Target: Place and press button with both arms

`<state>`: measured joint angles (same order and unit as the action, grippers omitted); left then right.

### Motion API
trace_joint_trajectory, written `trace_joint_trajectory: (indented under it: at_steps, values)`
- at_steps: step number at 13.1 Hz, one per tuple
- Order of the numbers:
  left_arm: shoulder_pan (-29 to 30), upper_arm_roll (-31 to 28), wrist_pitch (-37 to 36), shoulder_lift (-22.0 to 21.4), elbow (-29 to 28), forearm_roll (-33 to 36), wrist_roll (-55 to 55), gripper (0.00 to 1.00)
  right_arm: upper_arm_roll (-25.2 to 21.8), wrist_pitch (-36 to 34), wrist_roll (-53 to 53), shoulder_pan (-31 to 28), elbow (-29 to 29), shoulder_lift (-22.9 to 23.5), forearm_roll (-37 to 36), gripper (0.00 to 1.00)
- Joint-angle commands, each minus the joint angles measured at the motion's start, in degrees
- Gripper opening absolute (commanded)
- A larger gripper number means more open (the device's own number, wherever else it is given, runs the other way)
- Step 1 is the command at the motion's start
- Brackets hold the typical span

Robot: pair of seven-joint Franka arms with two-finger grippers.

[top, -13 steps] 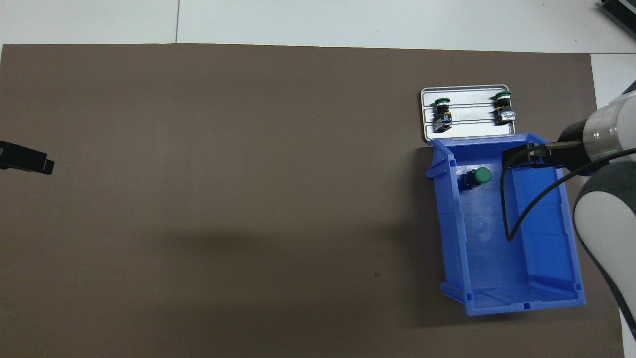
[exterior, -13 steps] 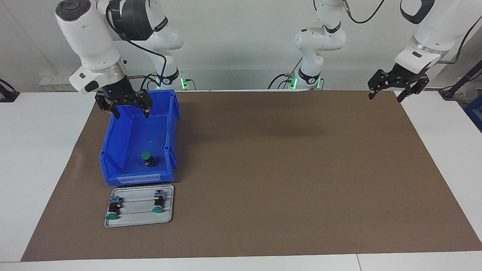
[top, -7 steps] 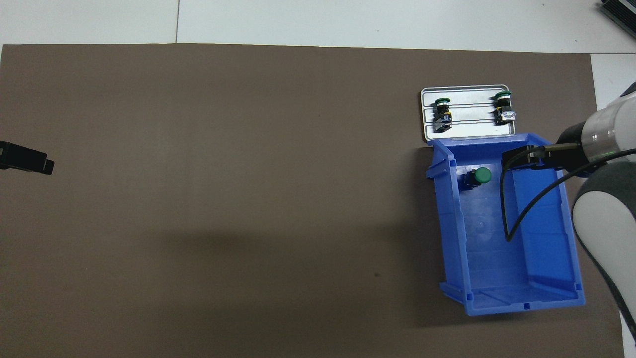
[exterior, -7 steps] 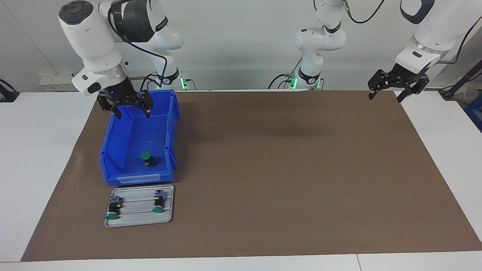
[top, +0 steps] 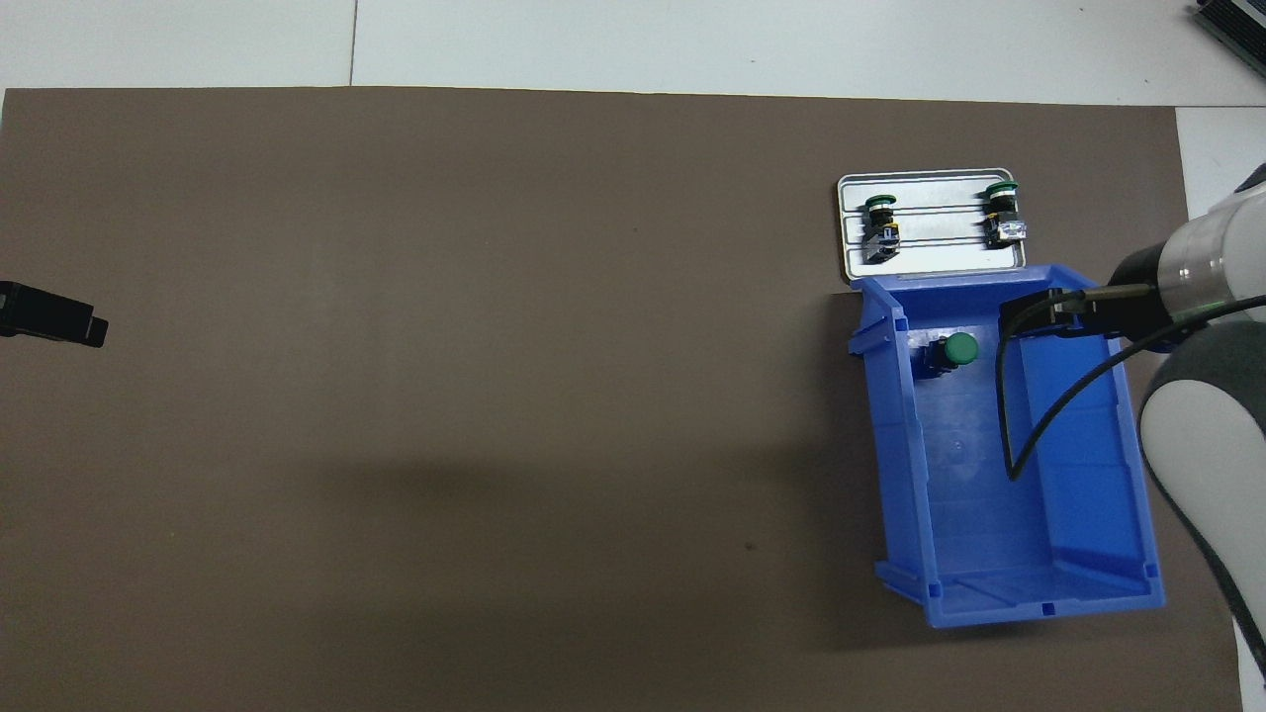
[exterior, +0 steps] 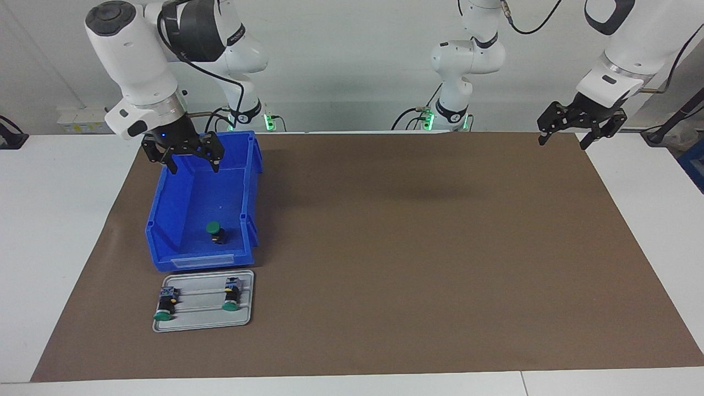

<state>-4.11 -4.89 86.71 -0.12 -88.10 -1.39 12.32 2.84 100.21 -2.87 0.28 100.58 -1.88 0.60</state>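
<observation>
In the blue bin (exterior: 192, 220), at the right arm's end of the table, you have the one loose button (exterior: 214, 231): it stands on the bin floor with its green cap up and its barrel roughly upright, close to the bin's low front wall, the end farther from the robots. Your right gripper (exterior: 190, 159) hangs over the same end of that bin, fingers spread wide and holding nothing. So the button lies about as far from the robots as the spot under the gripper, and well below it; the coming move is, by my reading, mostly a drop between its side walls.

The right arm is plainly the nearer one. Your left gripper (exterior: 569, 129) waits, wide open and empty too, over the brown mat's (exterior: 418, 247) side at the left arm's end, about midway along it.

Room is tight: the button sits near one side wall, so the fingers need to straddle the cap without catching the plastic. Just in front of the bin, the grey tray (exterior: 203, 322) already carries two buttons (exterior: 165, 302) lying on their sides. The mat is flat and bare elsewhere.
</observation>
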Motion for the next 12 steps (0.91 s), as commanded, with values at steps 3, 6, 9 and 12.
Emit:
trace_joint_trajectory:
  at_steps: [3,6,9,12]
  values:
    - [0.6,0.4,0.2,-1.6,-1.8,0.9,0.7,1.00,0.2,1.3,0.8,-0.5,1.3,-1.0,-0.3,1.00]
    - [0.6,0.4,0.2,-1.6,-1.8,0.9,0.7,1.00,0.2,1.3,0.7,-0.5,1.4,-1.0,-0.3,1.00]
    - [0.6,0.4,0.2,-1.6,-1.8,0.9,0.7,1.00,0.2,1.3,0.9,-0.5,1.3,-1.0,-0.2,1.00]
    - [0.6,0.4,0.2,-1.6,-1.8,0.9,0.7,1.00,0.2,0.8,0.8,0.1,-1.7,-0.8,-0.4,1.00]
